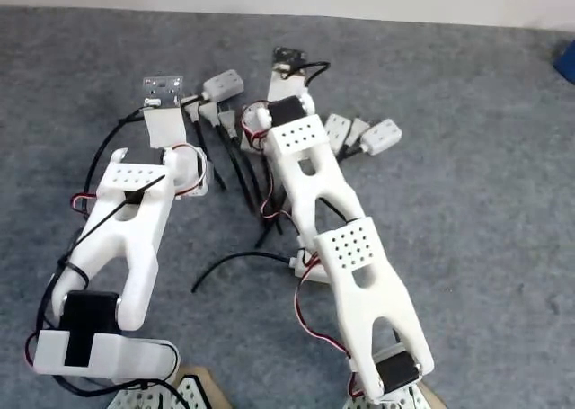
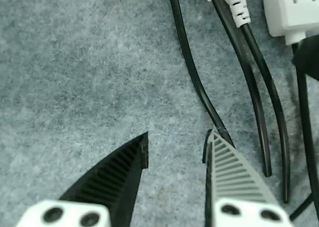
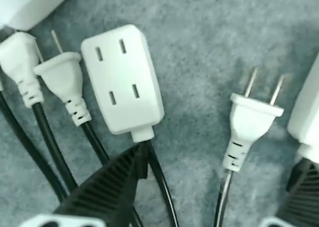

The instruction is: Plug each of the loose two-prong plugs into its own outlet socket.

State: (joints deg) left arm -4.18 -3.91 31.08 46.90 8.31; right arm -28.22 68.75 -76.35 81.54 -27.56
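1. The left arm (image 1: 126, 220) fills the lower left of the high view, with its wrist toward the upper left. The left gripper (image 2: 178, 133) has its jaws partly apart, with bare grey carpet (image 2: 75, 77) between them and nothing held. A black cord (image 2: 194, 77) passes under the tip of the grey finger (image 2: 229, 172).
2. Just right of that wrist, upper left of centre, lies the left socket block (image 1: 223, 85). Two white plugs (image 1: 218, 117) lie just below it, and their dark cords (image 1: 238, 171) run down toward the centre.
3. The right arm (image 1: 310, 171) runs from the lower right up to the upper centre. The right gripper (image 3: 219, 157) has its jaws wide open and holds nothing.
4. In the right wrist view, a four-slot block (image 3: 122, 80) lies flat on the carpet. Its cord leaves beside the tip of the black finger (image 3: 109, 187).
   - A bare-pronged plug (image 3: 251, 119) lies loose ahead of the gap between the jaws, apart from the block.
   - A second plug (image 3: 60, 77) lies just beside the block, unplugged, with two prongs showing.
   - For the third plug (image 3: 20, 62), I cannot tell whether it is seated.
5. Right of the right arm, a socket block, a plug and the right socket block (image 1: 381, 135) lie close together in a row.
6. A blue object (image 1: 566, 58) sits at the right edge.
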